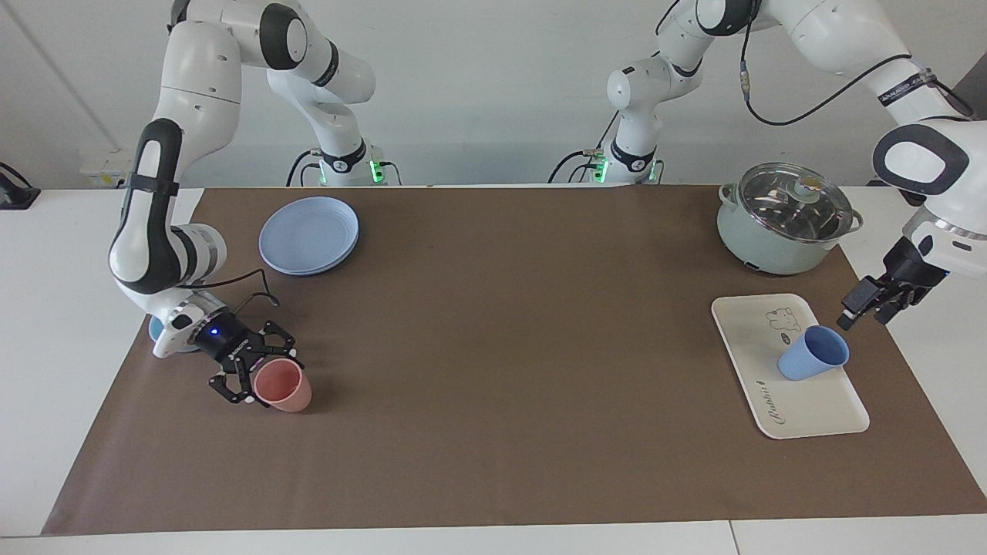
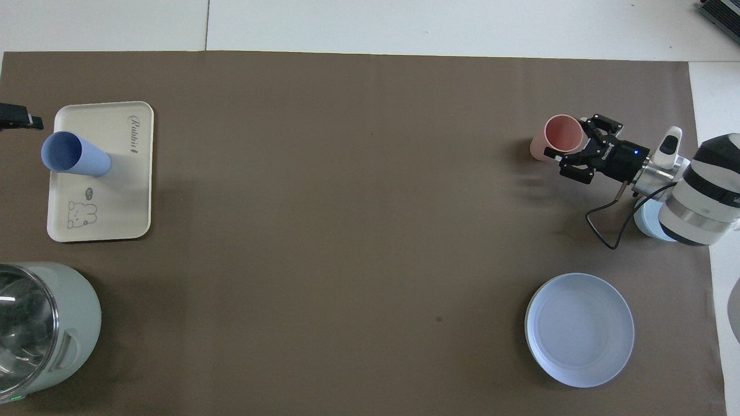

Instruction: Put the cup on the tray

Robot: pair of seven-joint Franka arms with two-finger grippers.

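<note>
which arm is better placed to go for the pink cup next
Right. The right gripper is already at the pink plastic tumbler, fingers open around it. The left gripper is moving by the cream rectangular tray, at the table's other end.

Your blue cup (image 1: pixel 813 353) stands on the cream tray (image 1: pixel 802 408), the left pincer (image 1: pixel 865 307) hangs just beside it, and the right pincer (image 1: pixel 254 371) flanks the pink cup (image 1: pixel 284 386).

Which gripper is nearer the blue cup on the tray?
Left. The left gripper hangs just beside the blue cup on the tray; the right gripper is at the pink cup.
</note>
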